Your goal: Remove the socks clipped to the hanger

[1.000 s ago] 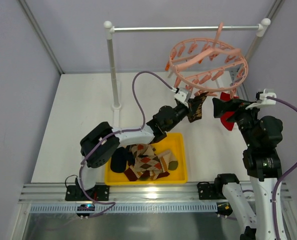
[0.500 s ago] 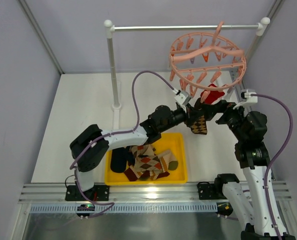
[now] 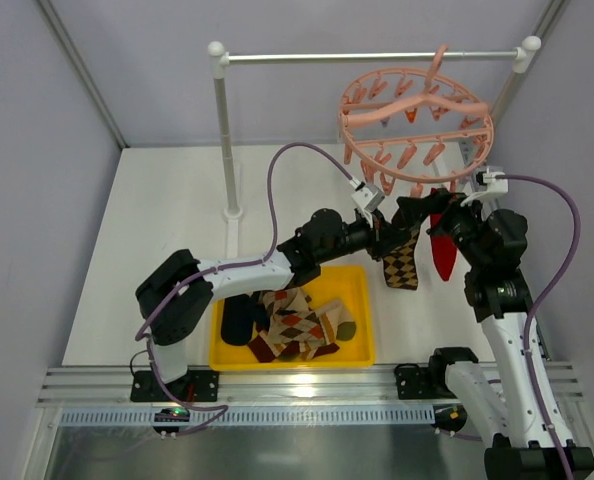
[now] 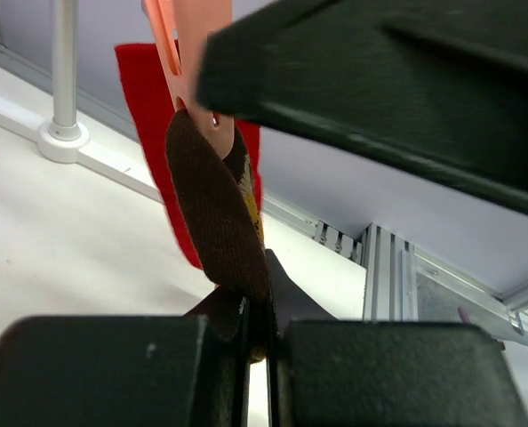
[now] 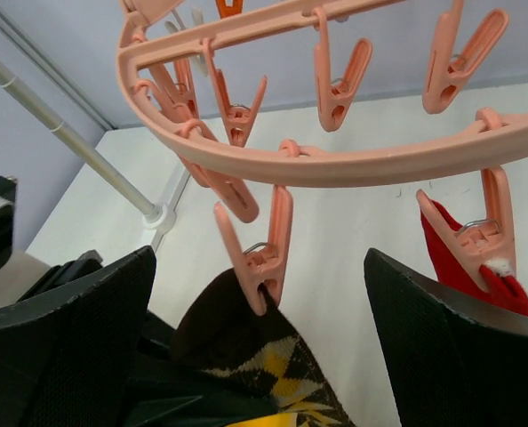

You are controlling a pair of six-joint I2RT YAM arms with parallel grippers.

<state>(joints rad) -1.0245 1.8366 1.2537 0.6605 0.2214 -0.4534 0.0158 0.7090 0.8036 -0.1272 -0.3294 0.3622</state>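
Note:
The pink ring hanger (image 3: 417, 120) hangs from the rail by its hook. A brown argyle sock (image 3: 402, 262) hangs from one of its clips (image 5: 264, 249). My left gripper (image 3: 382, 237) is shut on this sock; in the left wrist view the jaws (image 4: 260, 311) pinch its brown cuff (image 4: 212, 205) just under the clip. My right gripper (image 3: 425, 207) is open, and in the right wrist view (image 5: 260, 262) its fingers stand on either side of that clip and the sock (image 5: 246, 347). A plain red sock (image 3: 442, 252) hangs from a neighbouring clip (image 5: 482, 227), also seen in the left wrist view (image 4: 144, 98).
A yellow bin (image 3: 362, 345) below my left arm holds several socks, argyle, striped and dark ones. The white-and-metal rail stand (image 3: 224, 130) rises at the back left, with its rail (image 3: 357, 57) across the top. Several bare clips dangle round the ring (image 5: 335, 165).
My right gripper has moved left to the argyle sock's clip. The hanger has swung back to level, the red sock now hangs straight down. My left gripper still holds the argyle sock.

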